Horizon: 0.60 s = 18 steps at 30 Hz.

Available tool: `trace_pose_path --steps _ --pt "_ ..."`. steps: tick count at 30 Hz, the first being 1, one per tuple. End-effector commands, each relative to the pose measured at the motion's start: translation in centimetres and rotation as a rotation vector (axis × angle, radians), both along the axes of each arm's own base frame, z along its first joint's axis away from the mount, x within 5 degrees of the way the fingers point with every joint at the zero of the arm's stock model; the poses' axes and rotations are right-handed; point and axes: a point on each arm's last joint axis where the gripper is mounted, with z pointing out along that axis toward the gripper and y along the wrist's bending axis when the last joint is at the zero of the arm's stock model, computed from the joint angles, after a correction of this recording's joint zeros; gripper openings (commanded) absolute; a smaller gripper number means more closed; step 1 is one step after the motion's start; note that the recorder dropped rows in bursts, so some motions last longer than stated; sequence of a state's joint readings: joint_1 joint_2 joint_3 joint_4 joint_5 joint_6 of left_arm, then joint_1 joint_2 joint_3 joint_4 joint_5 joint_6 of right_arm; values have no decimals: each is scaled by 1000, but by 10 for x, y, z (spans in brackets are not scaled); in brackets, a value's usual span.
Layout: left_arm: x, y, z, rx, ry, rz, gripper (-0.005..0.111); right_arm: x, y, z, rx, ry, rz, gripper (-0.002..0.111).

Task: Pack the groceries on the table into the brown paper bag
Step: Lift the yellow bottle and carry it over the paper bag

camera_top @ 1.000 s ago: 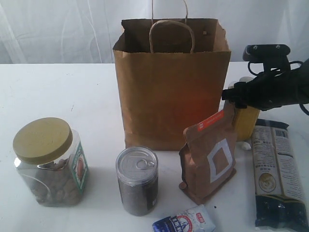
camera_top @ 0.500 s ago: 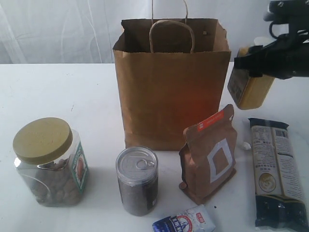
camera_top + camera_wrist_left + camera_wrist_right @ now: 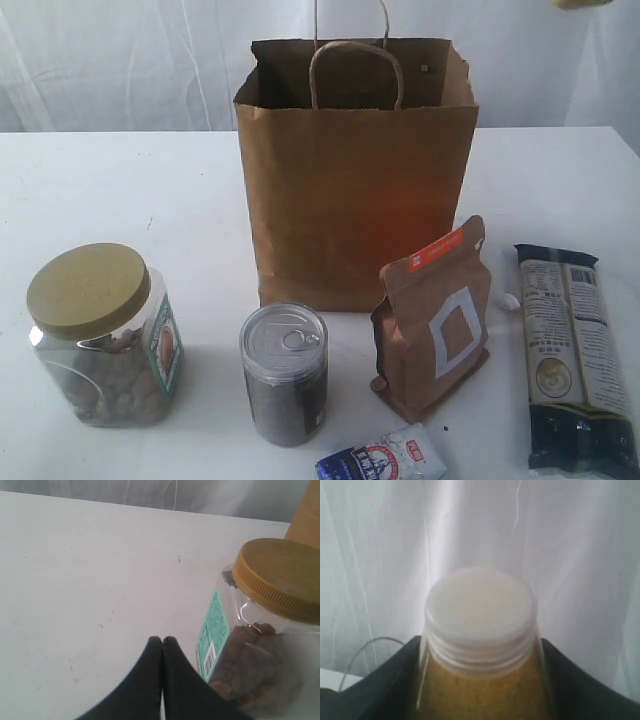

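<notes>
1. Right gripper (image 3: pixel 480 652) is clasping the yellow juice bottle (image 3: pixel 480 605) below its cap, jaws partly spread, well above the table (image 3: pixel 120 200).
2. Left gripper (image 3: pixel 162 647), jaws pressed together and empty, is sitting beside the clear jar (image 3: pixel 255 645), which is holding brown pieces (image 3: pixel 250 655).
3. Brown paper bag (image 3: pixel 355 190) is standing upright, its interior hidden.

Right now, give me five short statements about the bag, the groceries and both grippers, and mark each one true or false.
1. The brown paper bag stands upright on the table. True.
2. The right gripper holds the yellow juice bottle. True.
3. The left gripper is open around the clear jar. False: it is shut and empty, beside the jar.
4. The dark pull-tab can lies on its side. False: it stands upright, tab on top.
5. The long dark packet lies flat, to the right of the brown window pouch in the exterior view. True.
</notes>
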State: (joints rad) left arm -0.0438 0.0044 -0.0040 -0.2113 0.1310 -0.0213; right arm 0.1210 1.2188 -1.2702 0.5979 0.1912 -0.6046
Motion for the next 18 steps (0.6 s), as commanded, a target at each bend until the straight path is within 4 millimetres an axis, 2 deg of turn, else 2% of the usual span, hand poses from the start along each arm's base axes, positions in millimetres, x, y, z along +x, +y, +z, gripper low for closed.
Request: trace_pose_path --steps 1,6,8,13,18 --pt "0 0 -1 -5 1 -2 0 -5 6 37 154 -31 76 0" --pt "0 0 -1 -5 1 -2 0 4 14 59 309 -44 160 0" --pt "0 0 -1 -5 1 -2 0 13 18 62 356 -29 194 0" --pt "0 0 -1 -5 1 -2 0 33 35 57 424 74 364 0" --pt "0 0 -1 -5 1 -2 0 50 51 45 426 92 542 0"
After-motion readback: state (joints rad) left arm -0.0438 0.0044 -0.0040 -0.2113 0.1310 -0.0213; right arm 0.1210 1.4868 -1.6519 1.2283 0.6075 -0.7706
